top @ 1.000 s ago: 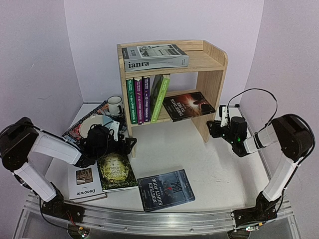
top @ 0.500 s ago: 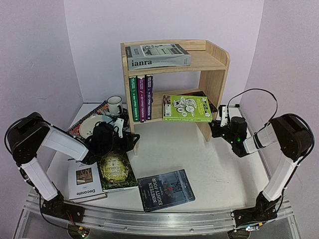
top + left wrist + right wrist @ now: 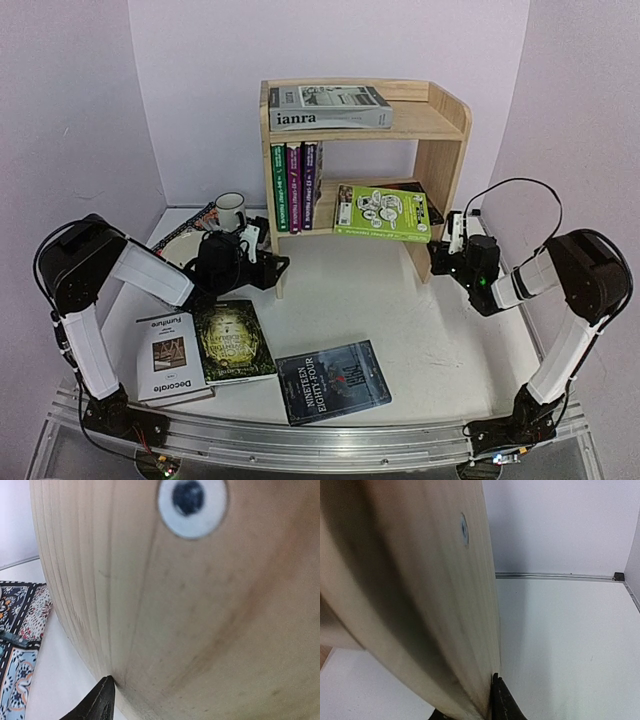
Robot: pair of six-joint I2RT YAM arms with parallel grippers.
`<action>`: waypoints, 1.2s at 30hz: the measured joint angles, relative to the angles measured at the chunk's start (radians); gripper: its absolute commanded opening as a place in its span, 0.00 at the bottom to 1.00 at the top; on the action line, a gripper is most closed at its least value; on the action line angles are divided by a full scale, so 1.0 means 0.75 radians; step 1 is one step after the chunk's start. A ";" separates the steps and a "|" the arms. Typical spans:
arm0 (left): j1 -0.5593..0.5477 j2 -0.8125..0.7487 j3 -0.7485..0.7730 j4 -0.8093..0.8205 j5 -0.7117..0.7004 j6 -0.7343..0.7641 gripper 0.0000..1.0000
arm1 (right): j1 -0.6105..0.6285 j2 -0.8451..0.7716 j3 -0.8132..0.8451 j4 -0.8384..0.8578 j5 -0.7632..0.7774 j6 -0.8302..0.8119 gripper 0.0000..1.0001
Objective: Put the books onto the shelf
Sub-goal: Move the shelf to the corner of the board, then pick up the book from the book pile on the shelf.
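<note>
The pine shelf (image 3: 448, 125) stands at the back. A grey "ianra" book (image 3: 330, 107) lies on its top tier. Green and purple books (image 3: 295, 186) stand upright on the lower tier, beside a green illustrated book (image 3: 380, 212) lying flat over a dark one (image 3: 430, 207). On the table lie the white "Decorate" (image 3: 167, 356), a dark green book (image 3: 232, 340) and a dark "Nineteen Eighty-Four" (image 3: 333, 380). My left gripper (image 3: 268, 268) is shut on the foot of the shelf's left panel (image 3: 200, 605); one finger (image 3: 100, 702) shows. My right gripper (image 3: 438, 256) is shut on the right panel's edge (image 3: 420, 580).
A white mug (image 3: 230, 211) and a white plate (image 3: 185, 246) rest on the patterned mat (image 3: 195, 220) left of the shelf. The enclosure walls stand close behind and on both sides. The three loose books lie along the near left of the table.
Both grippers closed on the shelf's side panels. The shelf slid right and back and turned. The green book that leaned on the lower tier fell flat onto the dark one.
</note>
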 measured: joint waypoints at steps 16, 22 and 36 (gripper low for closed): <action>0.003 0.064 0.074 -0.002 0.064 0.012 0.78 | -0.103 -0.146 -0.001 -0.148 -0.027 -0.043 0.77; 0.003 -0.059 -0.037 -0.006 0.059 0.009 0.83 | -0.109 -0.364 -0.069 -0.330 0.015 0.010 0.80; 0.005 -0.503 -0.266 -0.138 0.051 -0.056 0.87 | -0.109 -1.024 -0.076 -1.266 0.019 0.555 0.98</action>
